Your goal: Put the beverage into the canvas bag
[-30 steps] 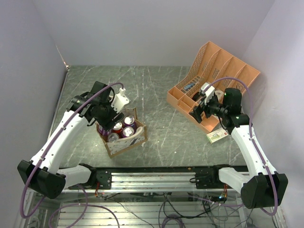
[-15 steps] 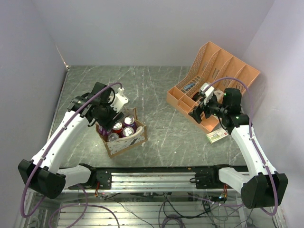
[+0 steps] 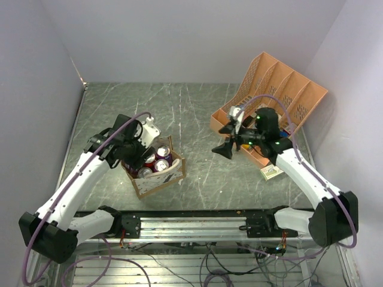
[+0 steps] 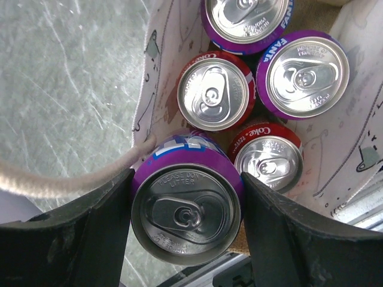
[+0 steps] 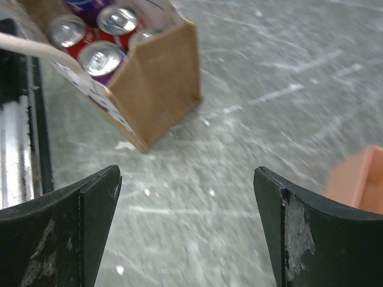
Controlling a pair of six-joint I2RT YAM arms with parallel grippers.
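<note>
The canvas bag (image 3: pixel 160 182) stands at the near left of the table, brown with a white patterned panel and cream rope handles. Several cans stand upright inside it, red Coke cans (image 4: pixel 215 98) and purple Fanta cans (image 4: pixel 302 78). My left gripper (image 4: pixel 187 215) is shut on a purple beverage can (image 4: pixel 185 209), held upright at the bag's corner next to the other cans; a rope handle (image 4: pixel 60 182) crosses the left finger. In the top view the left gripper (image 3: pixel 136 158) is over the bag's left end. My right gripper (image 3: pixel 227 140) is open and empty over the table's middle; its wrist view shows the bag (image 5: pixel 155 84).
The orange plastic file organizer (image 3: pixel 275 84) stands at the back right, and its corner shows in the right wrist view (image 5: pixel 359 179). A small green-and-white packet (image 3: pixel 272 172) lies in front of it. The metal rail (image 3: pixel 191 221) runs along the near edge.
My right arm has swung left, from over the organizer to over the table's middle, jaws open. My left gripper has sunk slightly toward the bag with the can.
</note>
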